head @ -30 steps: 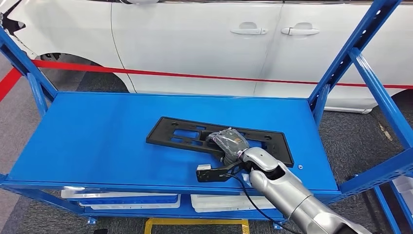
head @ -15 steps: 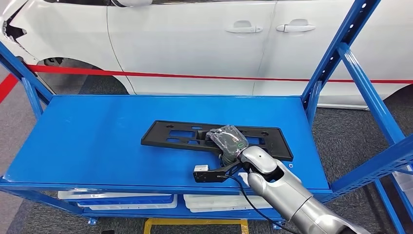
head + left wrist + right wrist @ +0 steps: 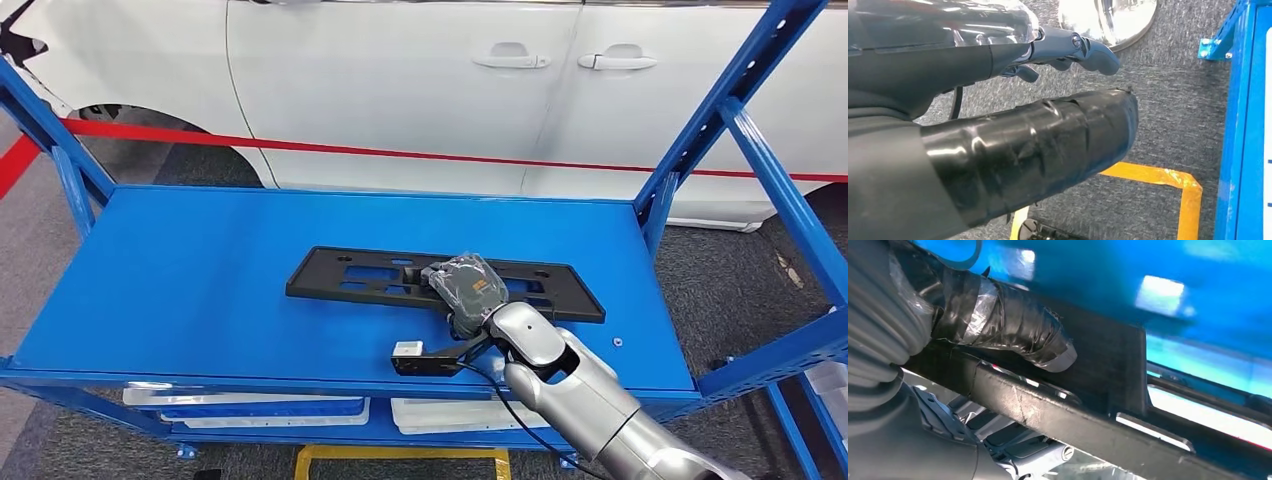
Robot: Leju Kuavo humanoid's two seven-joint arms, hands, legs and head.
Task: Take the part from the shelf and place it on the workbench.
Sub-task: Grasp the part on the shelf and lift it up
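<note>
Your right hand (image 3: 465,290) grips the black part (image 3: 350,277) on the blue shelf (image 3: 200,290), fingers (image 3: 1013,332) above, thumb (image 3: 1013,440) beneath; left hand (image 3: 1068,47) holds nothing, fingers loosely curled.

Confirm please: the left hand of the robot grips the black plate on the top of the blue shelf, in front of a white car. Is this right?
Not quite: it is the right hand that grips the black plate, as the head view shows, with the right arm coming in from the lower right. The rest holds: the plate lies on the top of the blue shelf, in front of a white car.
</note>
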